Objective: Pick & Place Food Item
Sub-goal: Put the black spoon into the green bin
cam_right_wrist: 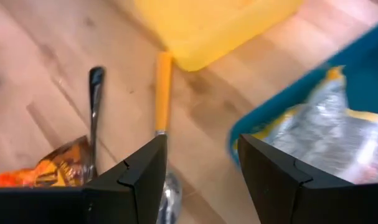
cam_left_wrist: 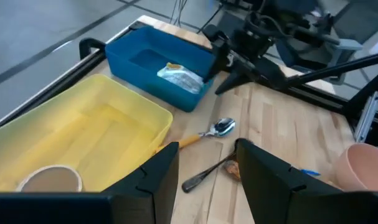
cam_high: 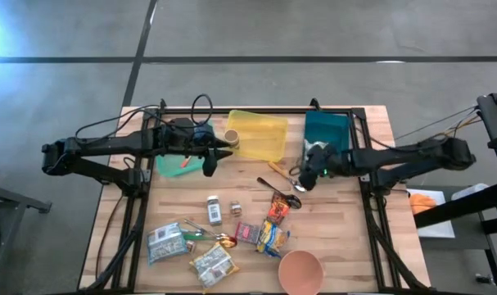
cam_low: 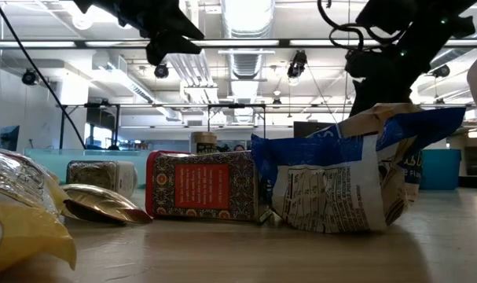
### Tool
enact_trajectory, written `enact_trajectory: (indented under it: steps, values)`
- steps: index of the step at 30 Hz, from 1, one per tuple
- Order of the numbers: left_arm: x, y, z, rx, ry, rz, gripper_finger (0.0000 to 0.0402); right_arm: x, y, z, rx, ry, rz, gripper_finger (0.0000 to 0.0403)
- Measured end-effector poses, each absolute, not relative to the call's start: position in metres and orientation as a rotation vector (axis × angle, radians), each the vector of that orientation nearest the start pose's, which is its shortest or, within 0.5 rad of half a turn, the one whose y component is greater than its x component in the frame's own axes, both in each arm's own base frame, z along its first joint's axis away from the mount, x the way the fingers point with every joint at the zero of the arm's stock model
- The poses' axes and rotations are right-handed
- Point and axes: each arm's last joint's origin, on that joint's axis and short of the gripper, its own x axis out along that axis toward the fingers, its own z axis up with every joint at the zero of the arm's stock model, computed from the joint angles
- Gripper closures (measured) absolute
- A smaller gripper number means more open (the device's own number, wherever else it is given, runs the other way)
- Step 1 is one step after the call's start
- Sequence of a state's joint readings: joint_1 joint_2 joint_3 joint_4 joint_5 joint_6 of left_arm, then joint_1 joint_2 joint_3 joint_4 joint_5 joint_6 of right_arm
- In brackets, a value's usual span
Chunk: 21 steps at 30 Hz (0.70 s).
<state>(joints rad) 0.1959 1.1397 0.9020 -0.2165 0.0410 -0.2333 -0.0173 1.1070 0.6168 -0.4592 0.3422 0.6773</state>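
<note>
Inside blue bin, crinkled silvery packet

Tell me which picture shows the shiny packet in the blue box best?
The left wrist view: the silvery packet lies whole and unhidden inside the blue bin. The right wrist view shows it close but blurred and cut off. In the high view the right arm covers that spot, and the low view doesn't show it.

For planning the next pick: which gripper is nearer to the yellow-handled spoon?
Right. The right gripper hangs open almost directly above the yellow-handled spoon, beside the blue bin. The left gripper is open too, across the yellow bin.
</note>
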Motion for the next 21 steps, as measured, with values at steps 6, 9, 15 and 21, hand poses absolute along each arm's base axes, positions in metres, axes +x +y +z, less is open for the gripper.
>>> enact_trajectory:
  steps: [6,9,15,21]
  values:
    - [0.242,0.047,0.294,-0.289,0.493,0.211,0.0234,0.226,0.008,0.196,0.361,0.867,-0.548,0.0207]
    - [0.241,0.047,0.293,-0.29,0.504,0.212,0.0234,0.243,0.015,0.196,0.307,0.909,-0.515,0.0207]
    - [0.241,0.047,0.292,-0.291,0.514,0.213,0.0234,0.268,0.021,0.188,0.209,1.059,-0.546,0.0207]
    - [0.24,0.046,0.291,-0.292,0.529,0.214,0.0234,0.29,0.027,0.183,0.153,1.145,-0.483,0.0207]
